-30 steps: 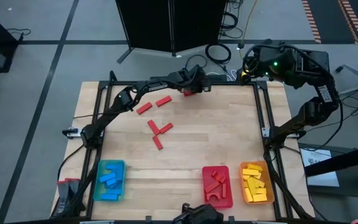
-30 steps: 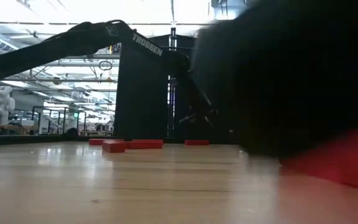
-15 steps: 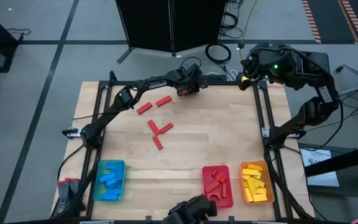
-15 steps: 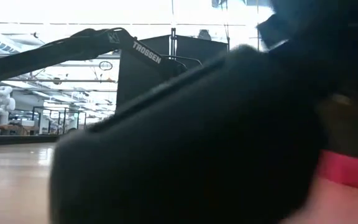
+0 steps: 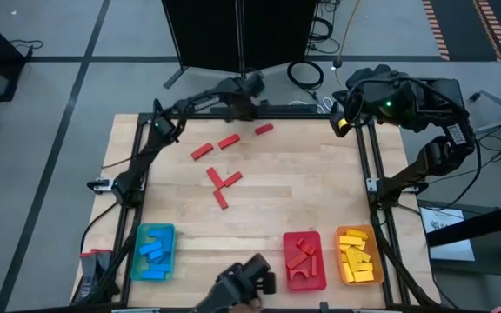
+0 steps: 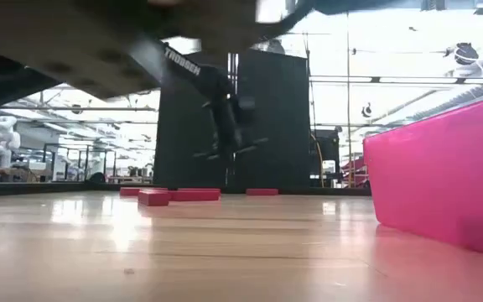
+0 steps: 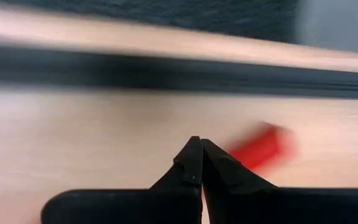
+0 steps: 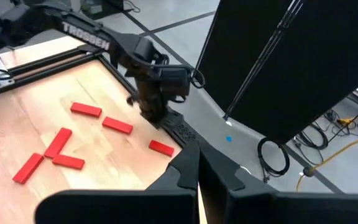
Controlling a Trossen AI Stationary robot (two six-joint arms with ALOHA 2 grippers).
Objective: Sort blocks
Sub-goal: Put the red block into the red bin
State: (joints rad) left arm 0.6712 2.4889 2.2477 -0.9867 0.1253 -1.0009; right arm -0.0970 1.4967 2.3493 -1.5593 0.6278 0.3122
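Red block [image 5: 263, 129] on table, just beside shut, empty left pincer [image 5: 243, 106].

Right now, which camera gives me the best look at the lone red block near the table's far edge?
The right wrist view: the lone red block lies sharp and unobstructed beside the left gripper. The high view shows it small, the low view edge-on, and the left wrist view only as a blur.

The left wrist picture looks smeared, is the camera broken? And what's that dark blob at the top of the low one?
Likely not broken: in the left wrist view the table and a red block streak sideways, as motion blur does, while the shut left gripper stays crisp. In the low view the dark blob is something close to the lens, out of focus; the bright hall behind washes out. The high view is sharp.
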